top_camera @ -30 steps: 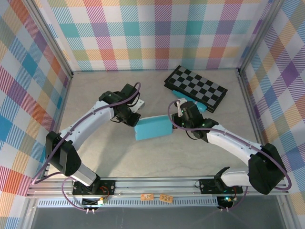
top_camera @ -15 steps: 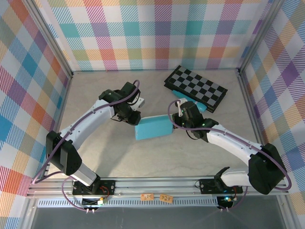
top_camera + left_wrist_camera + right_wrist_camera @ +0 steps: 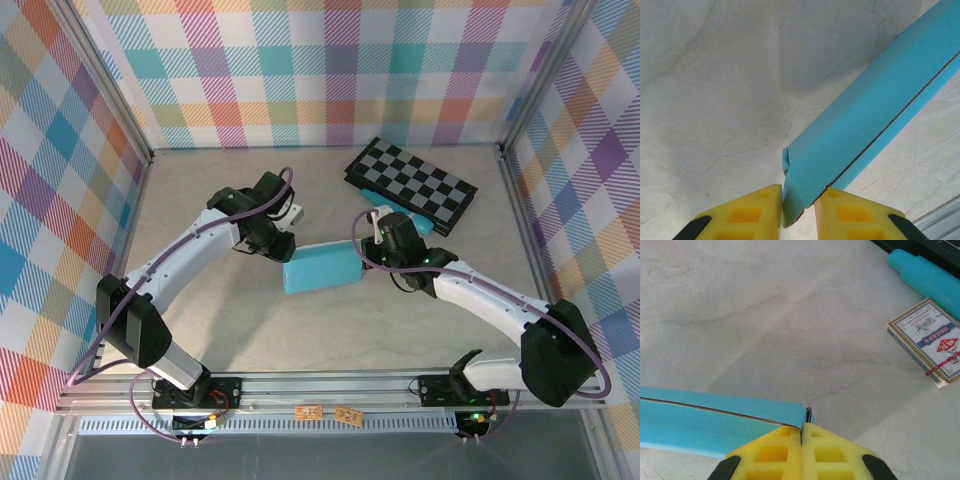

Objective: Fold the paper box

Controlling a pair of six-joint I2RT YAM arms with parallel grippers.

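Note:
The paper box [image 3: 322, 268] is a flat teal rectangle in the middle of the table, held between both arms. My left gripper [image 3: 284, 250] is at its left end. In the left wrist view a corner of the paper box [image 3: 860, 115] is wedged between the yellow fingers [image 3: 745, 215], and the left gripper [image 3: 799, 215] is part open around it. My right gripper [image 3: 367, 256] is at the box's right end. In the right wrist view the right gripper [image 3: 802, 440] is pressed shut on a thin edge of the paper box [image 3: 715, 420].
A black-and-grey checkerboard [image 3: 410, 185] lies at the back right, with a slim teal tube [image 3: 398, 213] along its near edge. A deck of cards [image 3: 927, 340] sits on the table beside the tube [image 3: 927, 280]. Plaid walls enclose the table.

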